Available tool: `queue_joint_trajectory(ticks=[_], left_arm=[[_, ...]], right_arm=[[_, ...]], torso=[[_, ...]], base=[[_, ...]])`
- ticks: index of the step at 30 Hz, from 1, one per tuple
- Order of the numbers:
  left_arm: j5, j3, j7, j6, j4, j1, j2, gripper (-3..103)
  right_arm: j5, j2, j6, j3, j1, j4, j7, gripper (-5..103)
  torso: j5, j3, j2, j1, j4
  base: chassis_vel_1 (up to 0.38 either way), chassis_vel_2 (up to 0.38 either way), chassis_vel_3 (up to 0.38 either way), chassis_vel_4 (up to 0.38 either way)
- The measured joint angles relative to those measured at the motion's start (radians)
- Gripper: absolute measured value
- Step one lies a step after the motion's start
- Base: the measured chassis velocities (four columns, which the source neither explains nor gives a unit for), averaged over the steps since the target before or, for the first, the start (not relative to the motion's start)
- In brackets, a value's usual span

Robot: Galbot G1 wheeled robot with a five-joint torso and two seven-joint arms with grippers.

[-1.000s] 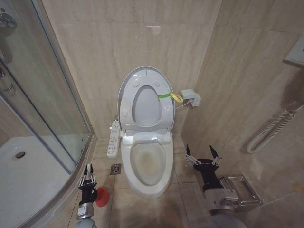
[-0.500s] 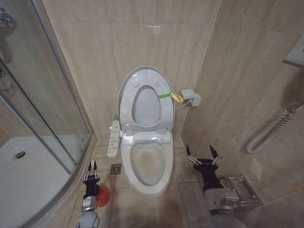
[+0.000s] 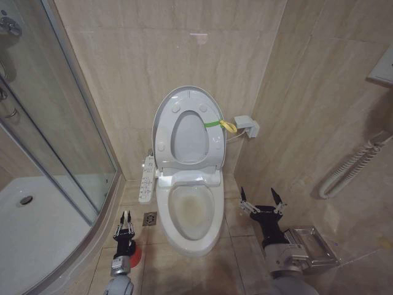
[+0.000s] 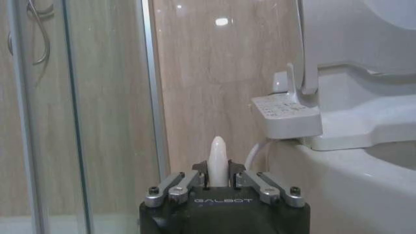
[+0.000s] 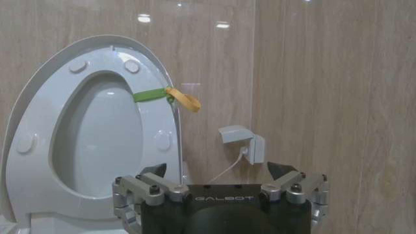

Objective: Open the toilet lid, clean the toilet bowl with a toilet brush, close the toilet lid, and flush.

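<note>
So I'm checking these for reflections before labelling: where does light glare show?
Head view: a faint bright patch on the wall tile above the toilet lid. Left wrist view: a sharp spot on the tile. Right wrist view: small spots on the tile.

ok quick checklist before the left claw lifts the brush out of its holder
1. Lid up, with the seat: ok, both stand upright against the wall.
2. Bowl open to reach: ok, nothing lies across it.
3. Left claw at the brush: ok, it sits over the red holder, left of the bowl.
4. Grip on the brush: ok, the left wrist view shows the fingers shut around the white handle.
5. Right claw out of the way: ok, it is open, on the bowl's right.
6. Brush head free in the holder: cannot tell, it is hidden.
</note>
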Motion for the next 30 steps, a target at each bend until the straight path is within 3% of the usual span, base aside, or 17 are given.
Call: queue_joint_trajectory(ticks=[30], left_arm=[[0.013,0.0,0.065,0.0,0.126,-0.036,-0.009,21]], right_arm=[[0.0,0.0,0.0,0.0,0.0,0.0,0.0,100]], torso=[[0.0,0.0,0.0,0.0,-0.0001]], base=[[0.0,0.0,0.0,0.0]])
